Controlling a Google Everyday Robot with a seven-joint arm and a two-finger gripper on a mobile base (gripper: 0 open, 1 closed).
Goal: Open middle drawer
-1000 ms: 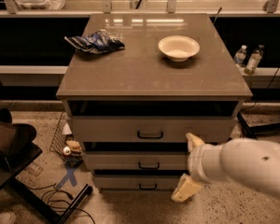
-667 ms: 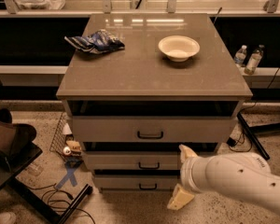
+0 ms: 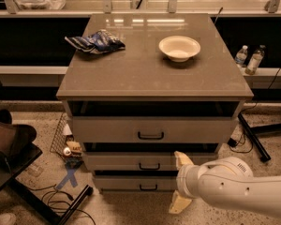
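Observation:
The middle drawer (image 3: 126, 162) is the second of three pale grey-beige fronts under the cabinet top, with a small black bar handle (image 3: 149, 166) at its centre. It stands slightly proud of the cabinet, like the top drawer (image 3: 150, 129) above and the bottom drawer (image 3: 126, 183) below. My gripper (image 3: 180, 182) comes in from the lower right on a thick white arm (image 3: 243, 187). Its two cream fingers are spread wide apart, one (image 3: 182, 160) against the middle drawer's front right of the handle, the other (image 3: 178, 203) down by the floor. Nothing is held.
On the cabinet top (image 3: 150, 74) lie a crumpled blue chip bag (image 3: 94, 41) and a white bowl (image 3: 179, 48). A dark chair base (image 3: 18, 163) and cables sit on the floor at left. Two bottles (image 3: 249, 57) stand on a ledge at right, above a black stand leg (image 3: 253, 137).
The arm has dropped and drawn toward the lower left, and the gripper has shifted slightly left along the drawer fronts. The drawers have not moved.

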